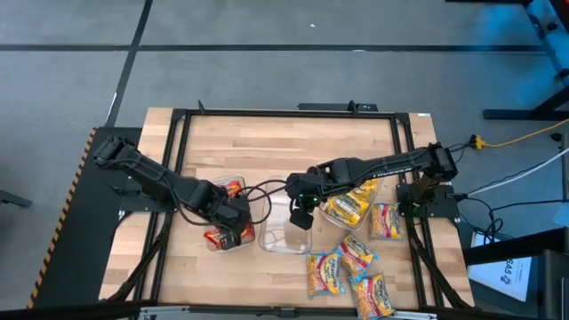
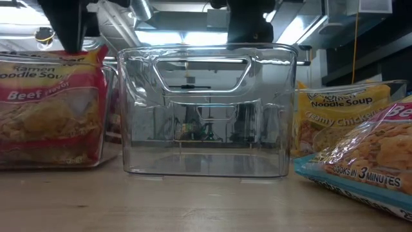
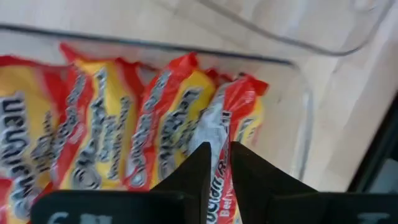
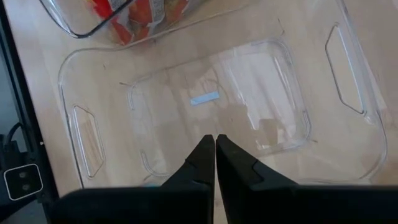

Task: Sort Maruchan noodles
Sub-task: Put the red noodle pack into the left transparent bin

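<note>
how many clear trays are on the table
3. One tray sits under the left arm, holding red packets. The empty tray lies beside it, under the right arm. A third, holding yellow packets, is partly hidden under the right arm.

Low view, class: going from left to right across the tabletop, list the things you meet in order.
Red Beef ramen packet → empty clear tray → yellow Creamy Chicken packet → blue-edged packet lying tilted at the right edge.

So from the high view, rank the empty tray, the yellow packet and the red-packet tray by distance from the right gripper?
1. Empty tray, right below the right gripper.
2. Yellow packet, just to its right.
3. Red-packet tray, farthest, under the left gripper.
</note>
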